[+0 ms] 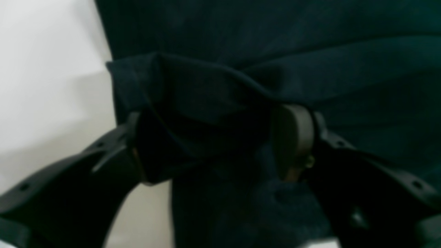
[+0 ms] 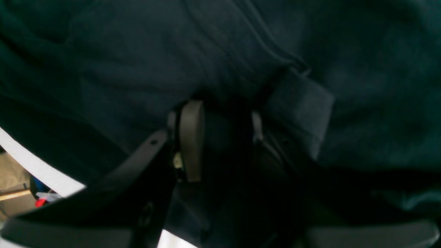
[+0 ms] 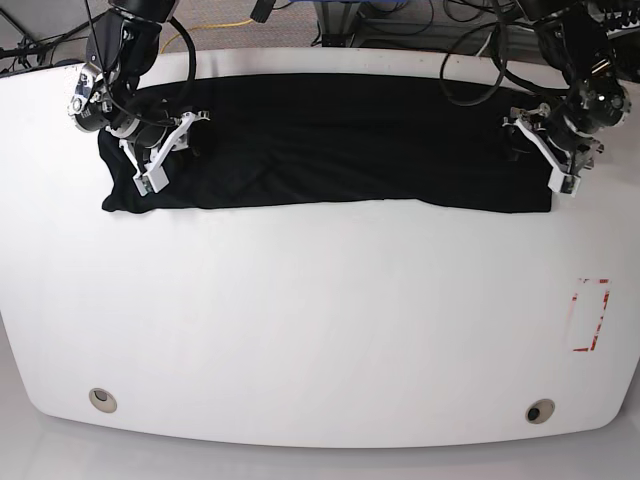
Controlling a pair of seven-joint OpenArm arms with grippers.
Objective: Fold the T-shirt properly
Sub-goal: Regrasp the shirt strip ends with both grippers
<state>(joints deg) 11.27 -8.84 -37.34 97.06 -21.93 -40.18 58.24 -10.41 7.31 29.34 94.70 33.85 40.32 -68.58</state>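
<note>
1. One black T-shirt (image 3: 330, 140) lies in a long folded band across the top of the white table (image 3: 320, 320), reaching from upper left to upper right. No print or writing shows on it.
2. At upper left, the right gripper (image 3: 172, 142) has its fingers (image 2: 191, 137) clamped on a bunched fold of cloth.
3. At upper right, the left gripper (image 3: 540, 150) has its fingers (image 1: 293, 137) open around a fold of cloth.
4. At right, one red rectangle outline (image 3: 588, 315) is marked on the table; nothing in it can be read.
</note>
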